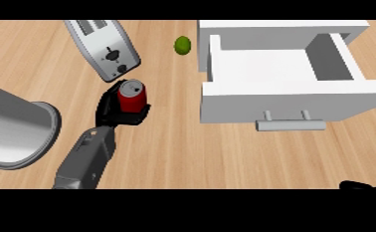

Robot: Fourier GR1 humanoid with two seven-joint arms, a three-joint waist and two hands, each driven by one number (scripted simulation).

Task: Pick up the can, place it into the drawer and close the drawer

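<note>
step: grasp+lift | left hand (pixel 117 110) fingers curled round red can (pixel 133 96), gripping it on table (pixel 183 146) | can upright, long axis vertical, top up | tip: lift straight, keep vertical, carry to open drawer (pixel 283 79) right of fingers | right hand (pixel 356 185) barely in view, fingers: can't tell

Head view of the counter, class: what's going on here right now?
The robot's left hand has its fingers curled round a red can standing beside the toaster. To the right, the white drawer is pulled open with nothing visible inside. A green lime lies between toaster and drawer. Only a sliver of the right hand shows at the lower right edge.
</note>
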